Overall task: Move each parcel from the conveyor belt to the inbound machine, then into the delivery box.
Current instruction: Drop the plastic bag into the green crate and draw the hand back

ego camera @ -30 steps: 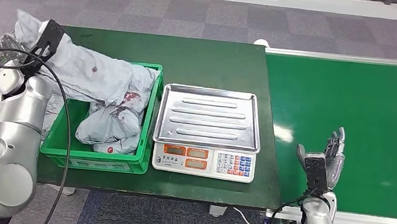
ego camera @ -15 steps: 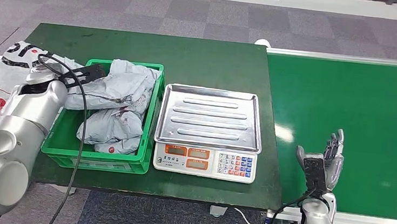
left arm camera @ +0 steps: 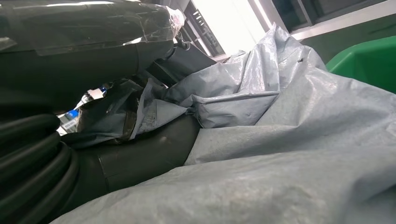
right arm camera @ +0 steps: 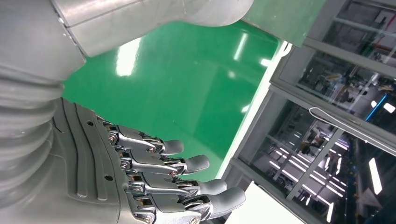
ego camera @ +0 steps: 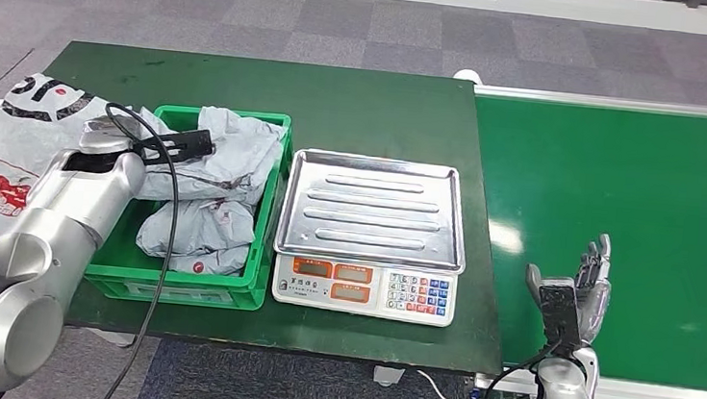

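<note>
The left arm reaches across the green delivery box (ego camera: pixel 255 289) at the left end of the dark green bench (ego camera: pixel 377 105), and the left hand (left arm camera: pixel 116 154) is buried in the crumpled grey parcel (ego camera: pixel 223 154) lying on top of the heap inside. In the left wrist view the grey plastic is bunched and folded tight around the dark fingers (left arm camera: pixel 140 158), which look closed on it, with the green wall of the box just past the parcel. More grey parcels (ego camera: pixel 197 234) lie under it in the box, one showing a small red mark. Just beside the box stands the inbound machine (ego camera: pixel 370 244), a weighing scale with a bare ribbed steel tray and a front panel of displays and keys. A large white bag (ego camera: pixel 2 145) with red and black print hangs off the bench's left edge. Over on the right, the right hand (ego camera: pixel 581 292) is held upright at the near edge of the green conveyor belt (ego camera: pixel 640 196), its fingers (right arm camera: pixel 187 163) straight, slightly apart and holding nothing.
</note>
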{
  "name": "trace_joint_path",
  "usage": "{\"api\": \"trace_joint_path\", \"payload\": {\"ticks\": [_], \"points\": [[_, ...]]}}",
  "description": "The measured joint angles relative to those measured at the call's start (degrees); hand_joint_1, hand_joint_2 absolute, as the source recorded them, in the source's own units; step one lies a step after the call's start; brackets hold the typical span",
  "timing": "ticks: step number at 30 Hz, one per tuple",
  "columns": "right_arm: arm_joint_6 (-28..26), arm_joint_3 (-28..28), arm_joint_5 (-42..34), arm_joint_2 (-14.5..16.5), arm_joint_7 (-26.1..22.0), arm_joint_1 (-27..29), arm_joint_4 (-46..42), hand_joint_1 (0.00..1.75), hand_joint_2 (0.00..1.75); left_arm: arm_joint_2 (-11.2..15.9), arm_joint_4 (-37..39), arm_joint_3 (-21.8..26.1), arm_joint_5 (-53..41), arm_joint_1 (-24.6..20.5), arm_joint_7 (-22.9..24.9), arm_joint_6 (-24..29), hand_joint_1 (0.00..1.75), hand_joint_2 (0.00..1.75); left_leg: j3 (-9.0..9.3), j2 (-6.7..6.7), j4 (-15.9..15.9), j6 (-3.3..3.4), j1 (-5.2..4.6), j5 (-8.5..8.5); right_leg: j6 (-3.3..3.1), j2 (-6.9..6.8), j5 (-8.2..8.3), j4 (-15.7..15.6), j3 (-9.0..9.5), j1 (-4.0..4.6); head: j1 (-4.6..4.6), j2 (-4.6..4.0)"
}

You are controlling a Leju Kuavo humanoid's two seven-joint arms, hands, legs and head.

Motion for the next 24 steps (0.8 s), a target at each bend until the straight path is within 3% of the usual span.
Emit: {"api": "trace_joint_path", "payload": {"ticks": [6,12,13,16,17,19,22,24], "points": [[0.0,0.0,0.0,0.0,0.0,0.1,0.0,0.00,1.75,-0.1,0.1,-0.5,0.0,0.0,-0.7,-0.7,1.75,1.75,0.00,0.00,0.0,0.00,0.00,0.00,0.00,0.00,0.00,0.0,0.00,-0.01,0.00,0.00],[-0.6,0.0,-0.6,-0.3,0.0,1.3,-0.8,0.00,1.75,-2.4,0.3,-4.4,0.2,0.7,-10.7,-1.3,1.75,1.75,-0.01,-0.35,0.0,0.02,-0.02,0.01,0.12,-0.32,-0.08,0.0,0.09,-0.03,0.00,0.00],[-0.6,0.0,-0.7,-0.3,0.0,1.5,-1.1,0.00,1.75,-3.2,0.3,-4.9,0.4,0.9,-13.2,-1.1,1.40,1.75,-0.02,-0.44,0.0,0.02,-0.03,0.00,0.15,-0.40,-0.10,0.0,0.12,-0.04,0.00,0.00],[-0.5,-0.2,-0.5,-0.4,0.0,2.3,-1.8,0.00,1.75,-6.0,0.1,-6.2,1.1,1.5,-20.1,-1.0,0.09,0.44,-0.03,-0.56,0.0,0.08,-0.10,-0.02,0.20,-0.55,-0.14,0.0,0.19,-0.10,0.01,0.00],[-0.4,-0.4,-0.3,-0.5,0.0,2.5,-2.1,0.00,1.75,-6.9,-0.1,-6.8,1.1,1.7,-21.1,-0.6,0.00,0.00,-0.04,-0.59,0.0,0.11,-0.12,-0.04,0.22,-0.59,-0.15,0.0,0.22,-0.13,0.01,0.00],[0.2,-0.7,0.6,-0.5,0.0,2.9,-2.6,0.00,1.75,-7.7,-0.9,-7.8,1.1,2.2,-18.2,3.7,0.00,0.00,-0.06,-0.63,0.0,0.14,-0.15,-0.05,0.24,-0.64,-0.16,0.0,0.26,-0.15,0.02,0.00],[1.3,-0.8,2.5,-0.3,0.1,3.6,-3.6,0.00,1.75,-7.1,-1.6,-8.3,2.2,2.7,-6.7,14.4,0.00,0.00,-0.02,-0.43,0.0,0.16,-0.15,-0.09,0.24,-0.45,-0.15,0.0,0.22,-0.15,0.01,0.00],[1.6,-0.9,3.1,-0.2,0.1,4.1,-4.1,0.00,1.75,-6.3,-1.7,-8.4,2.6,2.8,-4.1,17.3,0.00,0.00,0.03,-0.27,0.0,0.16,-0.16,-0.12,0.24,-0.28,-0.14,0.0,0.17,-0.13,0.00,0.00]]}}
